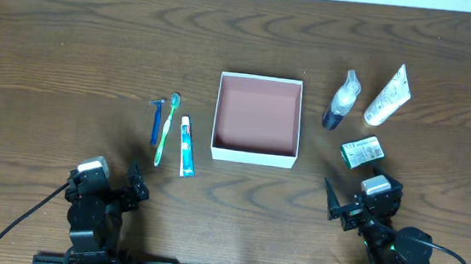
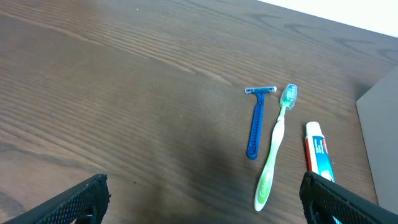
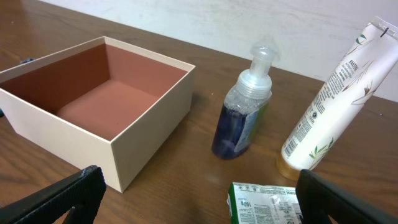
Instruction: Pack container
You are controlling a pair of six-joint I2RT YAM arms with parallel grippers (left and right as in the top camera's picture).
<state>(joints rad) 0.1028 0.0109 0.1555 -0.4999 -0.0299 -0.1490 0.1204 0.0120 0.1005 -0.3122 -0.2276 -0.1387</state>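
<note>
Container (image 1: 253,157) at bench (image 1: 72,41) centre, open side up; razor (image 1: 156,121), toothbrush (image 1: 165,134) and toothpaste (image 1: 186,147) lie to its left, pump bottle (image 1: 341,103), tube (image 1: 388,97) and packet (image 1: 361,151) to its right. Left hand (image 2: 202,193) and right hand (image 3: 199,193) both spread.

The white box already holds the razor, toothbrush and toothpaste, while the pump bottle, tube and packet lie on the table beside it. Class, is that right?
Not quite. The razor, toothbrush and toothpaste lie on the table beside the white box, which holds nothing, as the overhead view shows. The pump bottle, tube and packet do lie beside it.
</note>
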